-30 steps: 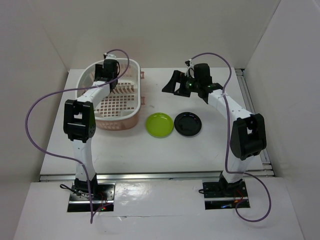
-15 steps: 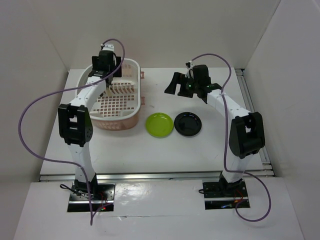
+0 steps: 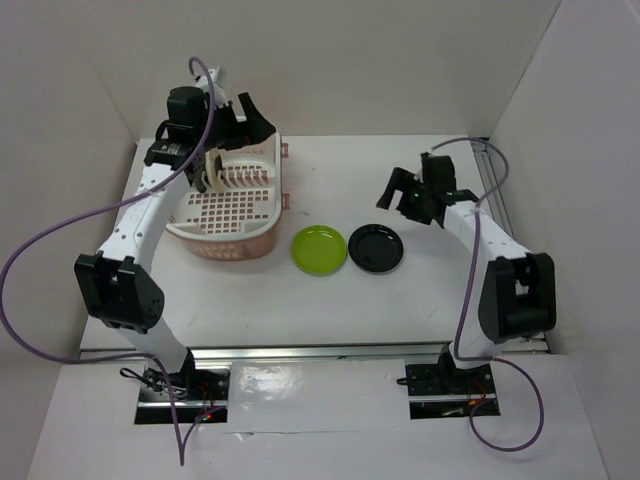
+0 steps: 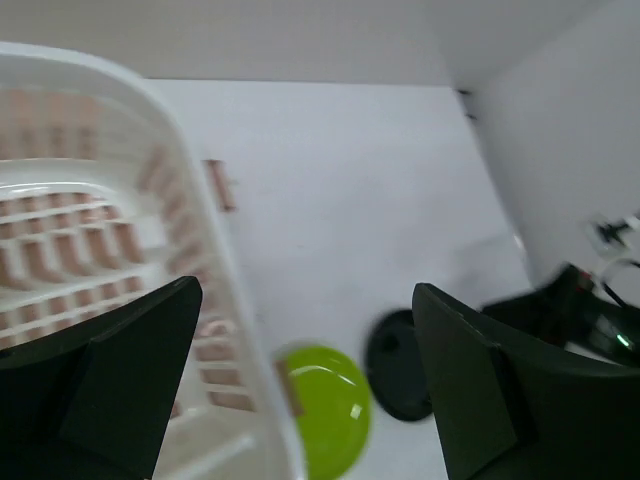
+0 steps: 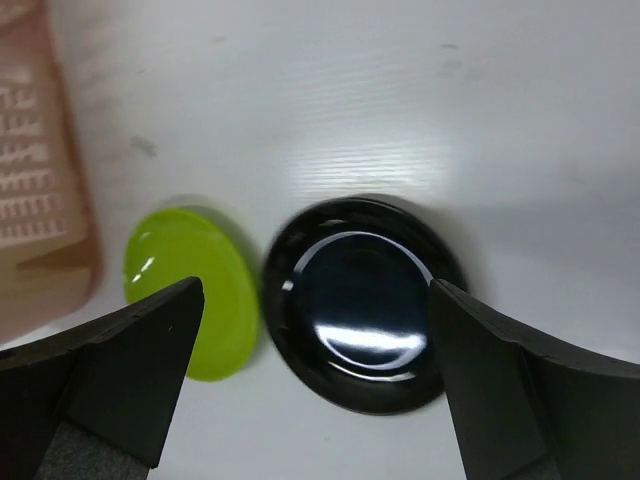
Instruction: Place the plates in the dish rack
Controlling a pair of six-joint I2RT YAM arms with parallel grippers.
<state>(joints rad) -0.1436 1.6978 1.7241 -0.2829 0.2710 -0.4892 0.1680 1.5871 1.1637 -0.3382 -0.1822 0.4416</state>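
The left arm stretches far forward, its wrist raised high and the left gripper spread wide and empty, while the right arm reaches forward, the right gripper angled downward, likewise wide and empty.

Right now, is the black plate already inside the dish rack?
No, the black plate lies flat on the table beside the lime green plate, outside the dish rack.

A lime-green plate and a glossy black plate lie flat, just beside each other, right of the pink-and-white slatted dish rack standing at far left.
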